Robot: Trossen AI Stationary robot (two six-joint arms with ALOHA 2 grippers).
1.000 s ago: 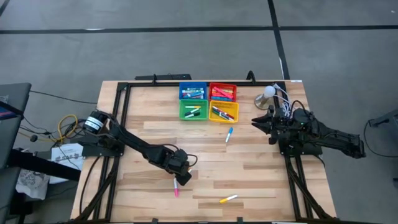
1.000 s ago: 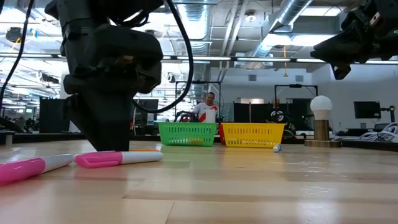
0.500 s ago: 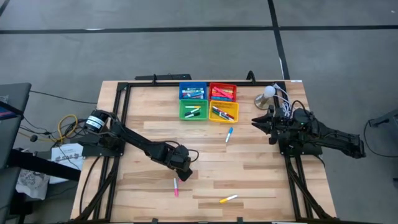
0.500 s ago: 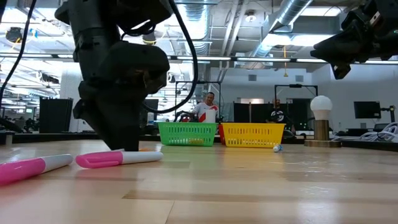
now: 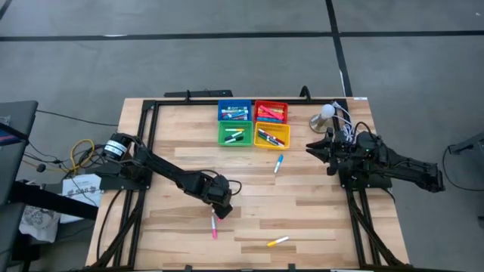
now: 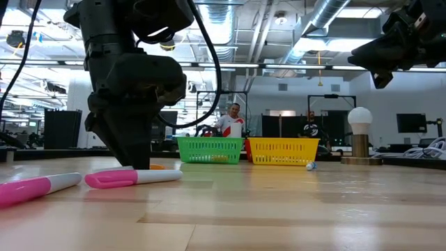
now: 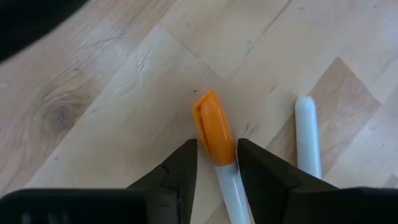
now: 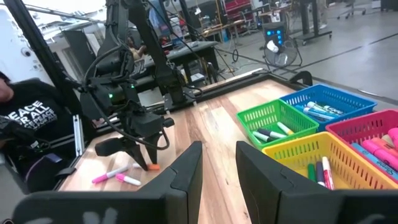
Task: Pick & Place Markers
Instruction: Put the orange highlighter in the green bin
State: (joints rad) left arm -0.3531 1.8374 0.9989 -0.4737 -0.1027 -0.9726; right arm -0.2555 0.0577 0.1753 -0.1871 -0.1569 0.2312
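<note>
Left hand straddling an orange-capped marker on the table

The left hand (image 7: pixel 216 163) is low over the table (image 5: pixel 318 219), its fingers either side of the orange-capped marker (image 7: pixel 214 129) where cap meets white barrel; whether they already pinch it cannot be told. The marker looks light, stiff and smooth, likely to roll or squirt out, so a hold across the middle, close to the cap joint, seems safest. A second white barrel (image 7: pixel 307 134) lies just beside it and could get nudged. A pink marker (image 5: pixel 214 228) lies near the hand, a yellow marker (image 5: pixel 277 242) nearer the front edge, and a blue-capped marker (image 5: pixel 278 163) toward the trays. The green tray (image 5: pixel 235 134) and yellow tray (image 5: pixel 272 137) sit at the far side with a clear run between. The right hand (image 5: pixel 314 149) waits at the right edge, fingers a little parted around nothing.
</note>
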